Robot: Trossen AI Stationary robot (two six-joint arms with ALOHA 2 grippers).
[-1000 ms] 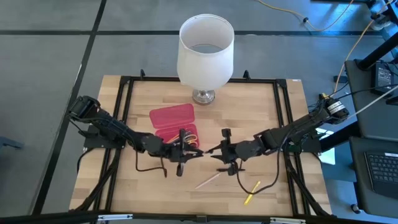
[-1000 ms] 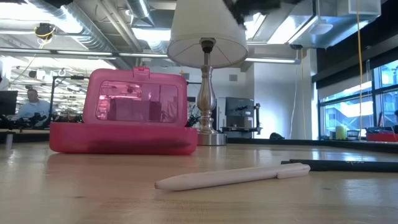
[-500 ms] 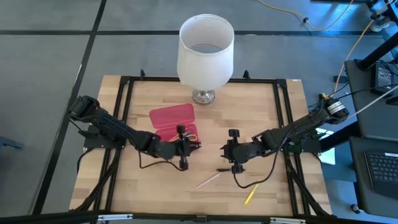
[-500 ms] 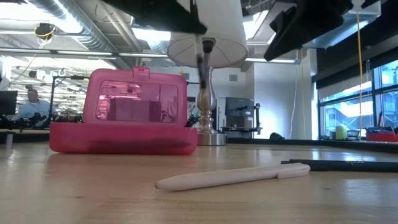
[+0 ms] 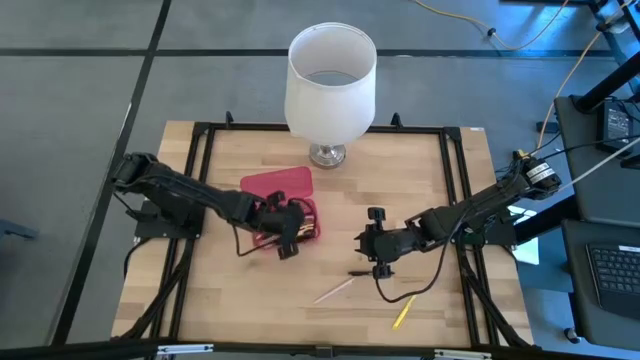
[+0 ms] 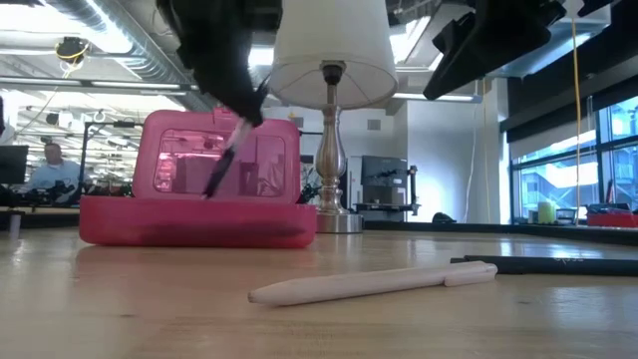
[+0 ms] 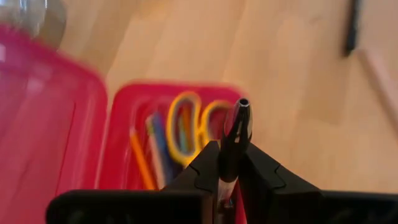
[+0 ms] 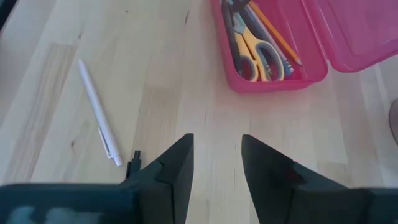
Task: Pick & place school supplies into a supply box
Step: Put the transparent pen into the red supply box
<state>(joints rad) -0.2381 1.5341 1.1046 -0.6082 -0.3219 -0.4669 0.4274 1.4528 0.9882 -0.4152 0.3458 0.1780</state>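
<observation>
The supply box lies open on the table, its lid [image 5: 277,184] folded back and its tray [image 5: 312,226] holding yellow-handled scissors [image 7: 189,126], an orange pencil [image 7: 139,158] and a blue pen. My left gripper [image 5: 285,226] is above the tray, shut on a black pen [image 6: 225,160]. My right gripper [image 5: 372,246] hovers open over the table's middle, its fingers [image 8: 177,163] apart and touching nothing. Lying flat on the table are a white pen [image 5: 333,290], a yellow pencil [image 5: 403,312] and a black pen [image 5: 358,272]. My left gripper pinches the black pen's shaft [image 7: 229,155] between its two fingers. The fingers slant down from above, and the pen runs on past their tips [image 7: 239,115]. In the low view the pen hangs tilted below the gripper, its lower end [image 6: 210,192] in front of the pink box.
A big white lamp [image 5: 330,80] stands on a metal foot [image 5: 327,155] at the far edge, just behind the box. A black frame [image 5: 455,170] runs around the wooden table. Bare wood lies to the left of the box and along the near edge.
My left gripper has carried the black pen from the table's middle toward the far-left, over the box tray, and has turned so that the pen points slanting down. My right gripper shifted a little to the right early on, then kept still. The loose pens have not moved.
</observation>
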